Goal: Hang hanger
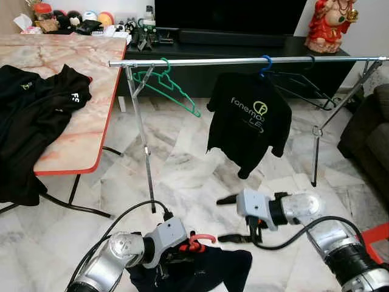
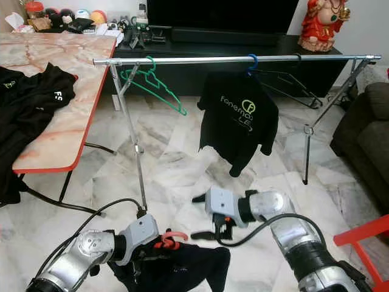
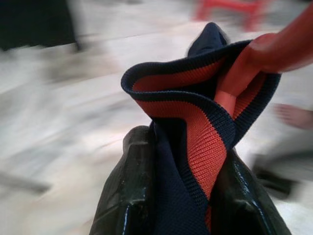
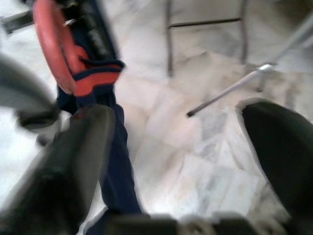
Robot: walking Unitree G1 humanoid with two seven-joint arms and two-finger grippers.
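A silver clothes rail [image 1: 243, 61] spans the room ahead. On it hang an empty green hanger [image 1: 170, 88], a black printed T-shirt [image 1: 249, 118] on a blue hanger, and an empty black hanger [image 1: 304, 85]. Low at the left, my left gripper [image 1: 176, 252] is shut on a navy garment [image 1: 200, 271] with a red-striped collar [image 3: 195, 132]. That garment sits on a red hanger [image 1: 196, 242] whose hook sticks up. My right gripper [image 1: 226, 219] is open just to the right of the red hanger [image 4: 51, 44], its fingers [image 4: 73, 166] apart and holding nothing.
A marble-topped table [image 1: 79, 134] with a red edge stands at the left with black clothes [image 1: 30, 103] on it. A dark TV cabinet [image 1: 243, 42] lies behind the rail. A dark sofa [image 1: 371, 134] and a red frame [image 1: 380, 234] are at the right.
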